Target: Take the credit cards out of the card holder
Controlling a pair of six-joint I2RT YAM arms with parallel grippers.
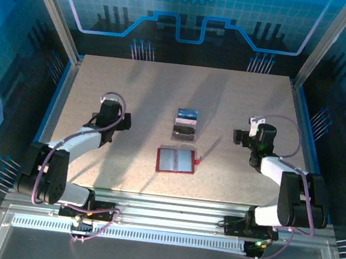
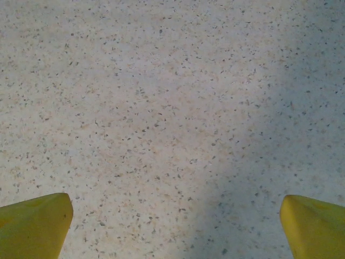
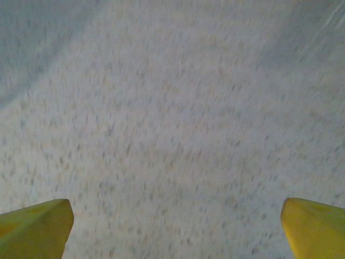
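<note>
While the holder [image 1: 175, 160] lies open, cards [image 1: 186, 123] sit beyond it (seemingly all out). Left tool [image 2: 176, 208] and right tool [image 3: 176, 210] gape wide, empty.

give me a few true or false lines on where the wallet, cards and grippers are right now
1. The card holder lies open on the table, grey inside facing up. True.
2. The left gripper is holding a card. False: it is open and empty over bare table.
3. The credit cards lie outside the holder, on its far side from the arm bases. True.
4. The right gripper is shut. False: its jaws stand wide open with nothing between them.
5. The blue card sits inside the holder. False: it is at the far end of the group of cards.
</note>
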